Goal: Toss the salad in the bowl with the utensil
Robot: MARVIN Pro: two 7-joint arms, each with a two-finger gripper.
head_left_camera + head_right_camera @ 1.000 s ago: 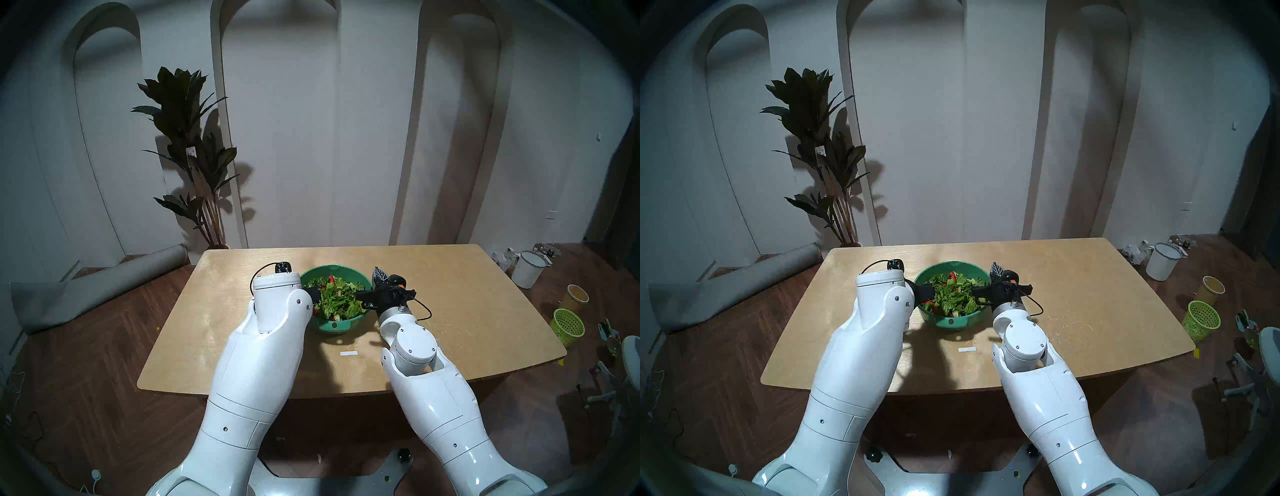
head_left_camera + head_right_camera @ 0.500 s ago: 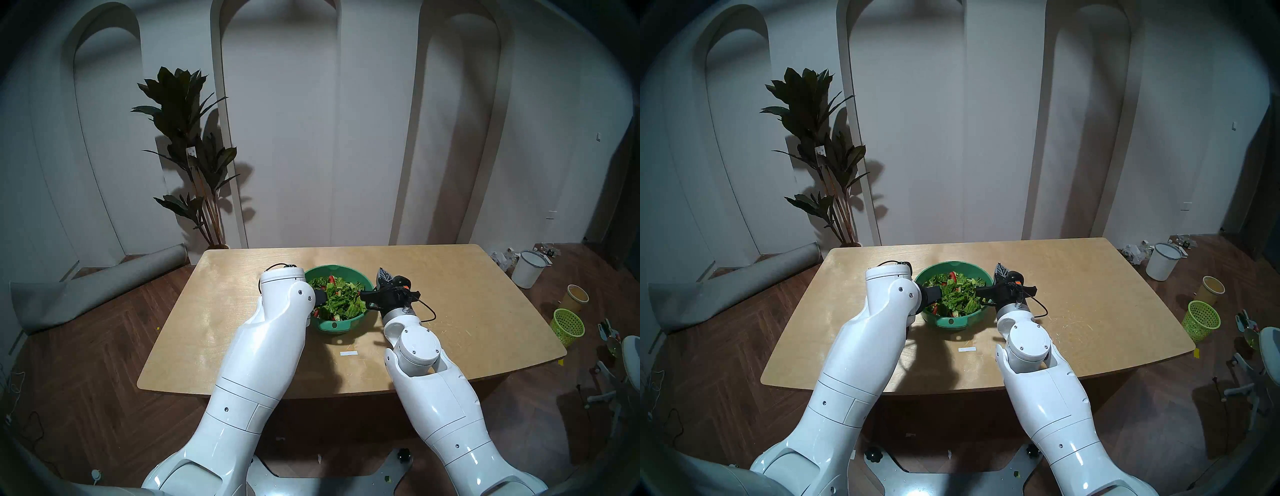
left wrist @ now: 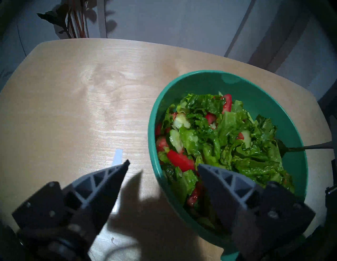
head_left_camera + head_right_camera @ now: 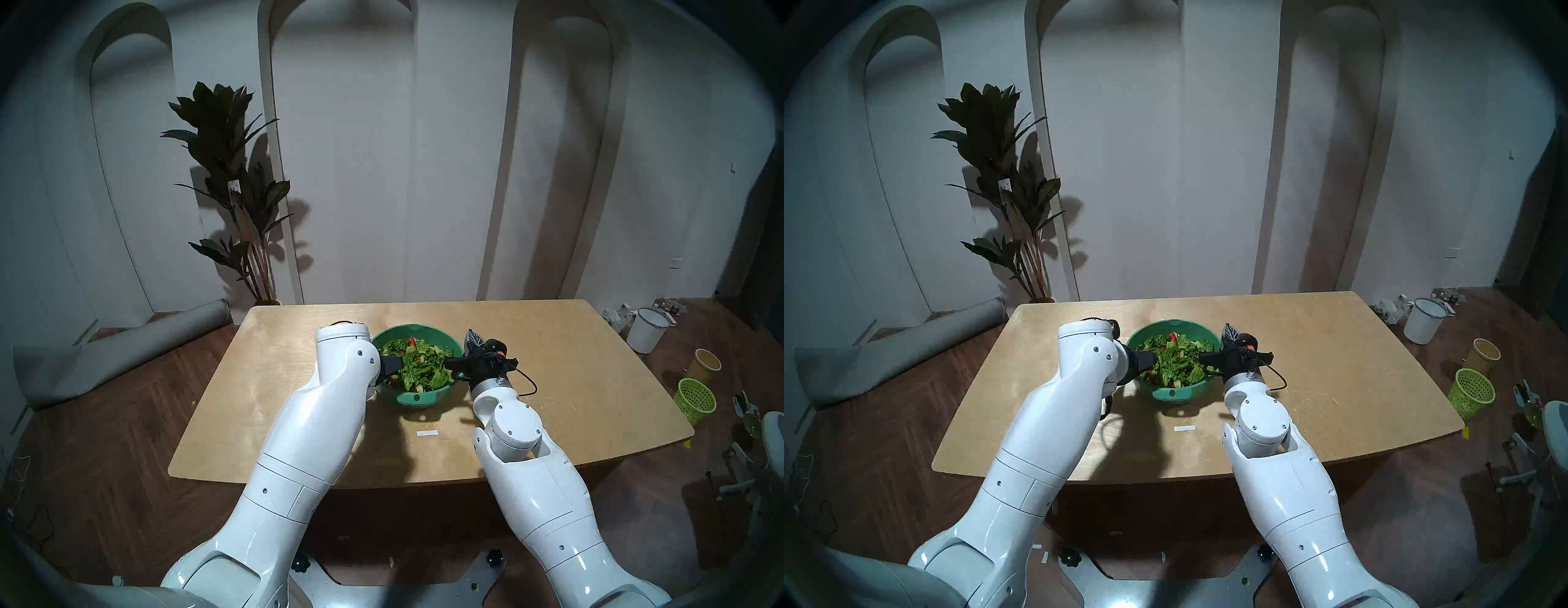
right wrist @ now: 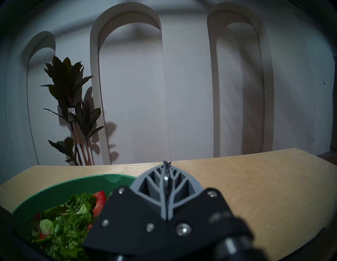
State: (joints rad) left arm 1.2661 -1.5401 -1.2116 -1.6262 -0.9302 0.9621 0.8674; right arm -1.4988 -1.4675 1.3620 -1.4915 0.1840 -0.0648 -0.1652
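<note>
A dim room with pale walls and three tall arched recesses; a dark-leaved potted plant (image 4: 237, 187) stands by the wall at the left. In front of it is a light wooden worktop (image 4: 572, 382) with rounded corners.

Near the middle of the worktop sits a deep teal-green bowl (image 4: 418, 399), its small holed tab facing the robot. It holds the salad (image 4: 418, 365): a heap of glossy chopped lettuce with red pieces and a few pale chunks.

The right hand (image 5: 166, 170) is level beside the bowl's right edge, its two grey ribbed fingers pressed flat together on a thin metal handle. In the left wrist view, that handle belongs to a slim metal spoon (image 3: 306, 146) that reaches in over the bowl's right rim, its round end tucked under the leaves.

The left hand (image 3: 163, 164) is tilted down at the bowl's left side with its fingers apart, one outside the rim above the worktop and one over the salad. It grips nothing, though it straddles the rim.

A small white strip (image 4: 426, 433) lies on the worktop nearer the robot. A lime-green mesh basket (image 4: 695, 401) stands on the floor at the far right.

The tossing appears to be under way, spoon already buried. The next move likely calls for the left hand to pinch the rim and steady the bowl, then for the spoon to lift and turn the leaves without flicking any over the edge.
</note>
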